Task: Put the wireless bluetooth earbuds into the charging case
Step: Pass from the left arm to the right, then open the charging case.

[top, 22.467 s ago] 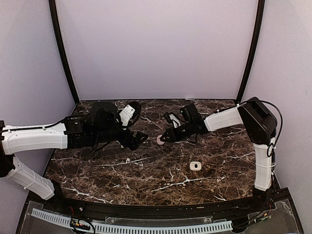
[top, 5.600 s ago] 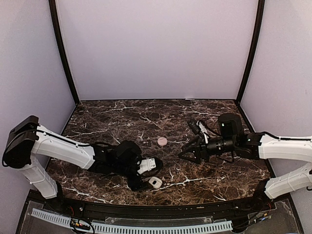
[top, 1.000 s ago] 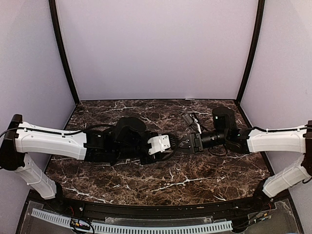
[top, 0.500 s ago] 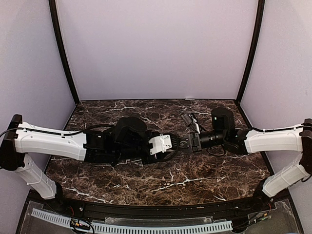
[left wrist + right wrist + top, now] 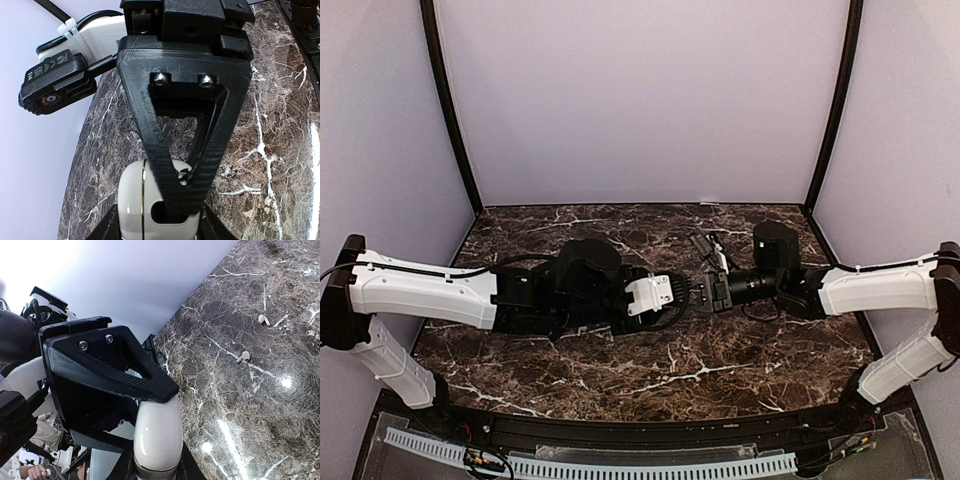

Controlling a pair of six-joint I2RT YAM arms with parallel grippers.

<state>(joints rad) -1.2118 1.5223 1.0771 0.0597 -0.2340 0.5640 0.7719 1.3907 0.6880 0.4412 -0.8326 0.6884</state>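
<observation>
Left tool (image 5: 159, 227): fingers narrowed onto a cream-white rounded plastic charging case (image 5: 134, 202), gripped at mid-desk.

Change over the last second: right tool (image 5: 156, 466) has crept leftward and closed the gap. Its fingers now pinch the same case from the opposite side.

Judgement: a two-tool hold, probably to work the lid; lid state unclear.

Two tiny white plastic earbuds (image 5: 243, 357) lie loose on the desk, apart from each other and well clear of the case, so insertion has not begun.

Dark brown marble desk (image 5: 620, 370): white-veined, glossy, with glare spots. Pale lilac walls (image 5: 640, 100), black corner poles (image 5: 450, 110).
</observation>
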